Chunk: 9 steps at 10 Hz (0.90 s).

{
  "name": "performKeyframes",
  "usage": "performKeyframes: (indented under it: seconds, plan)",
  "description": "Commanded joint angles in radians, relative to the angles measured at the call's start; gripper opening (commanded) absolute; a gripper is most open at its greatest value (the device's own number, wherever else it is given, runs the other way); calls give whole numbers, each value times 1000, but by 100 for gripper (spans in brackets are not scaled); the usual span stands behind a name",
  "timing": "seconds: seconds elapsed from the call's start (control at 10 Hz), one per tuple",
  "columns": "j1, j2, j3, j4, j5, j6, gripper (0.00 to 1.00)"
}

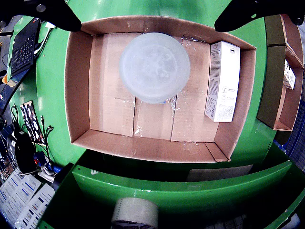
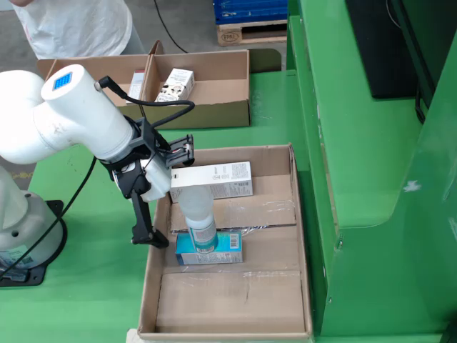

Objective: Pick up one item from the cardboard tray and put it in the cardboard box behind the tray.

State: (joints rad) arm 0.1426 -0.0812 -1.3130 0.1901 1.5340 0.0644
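The cardboard tray lies on a green surface and fills the wrist view. It holds a long white carton and a blue box. A frosted translucent cylinder stands upright over the blue box, right under the wrist. From above it shows as a pale disc that hides the blue box. My gripper hovers over the tray's left wall in the fixed view. Its black fingers are spread wide and hold nothing. The divided cardboard box sits behind the tray.
The divided box holds small white cartons. A green machine frame stands right of the tray. A tape roll, a keyboard and cables lie around the tray. The arm's base is at the left.
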Motion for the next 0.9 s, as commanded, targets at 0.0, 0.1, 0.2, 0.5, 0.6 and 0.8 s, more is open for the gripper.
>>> performKeyframes:
  seconds: [0.0, 0.1, 0.2, 0.5, 0.6, 0.8]
  plan:
    - [12, -2, 65, -6, -9, -9, 100]
    - [13, -35, 114, -20, -3, -13, 100]
    - [13, -35, 114, -20, -3, -13, 100]
    - [7, -69, 166, -41, 6, -21, 100]
    - [7, -69, 166, -41, 6, -21, 100]
    - [8, -83, 196, -58, 10, -26, 100]
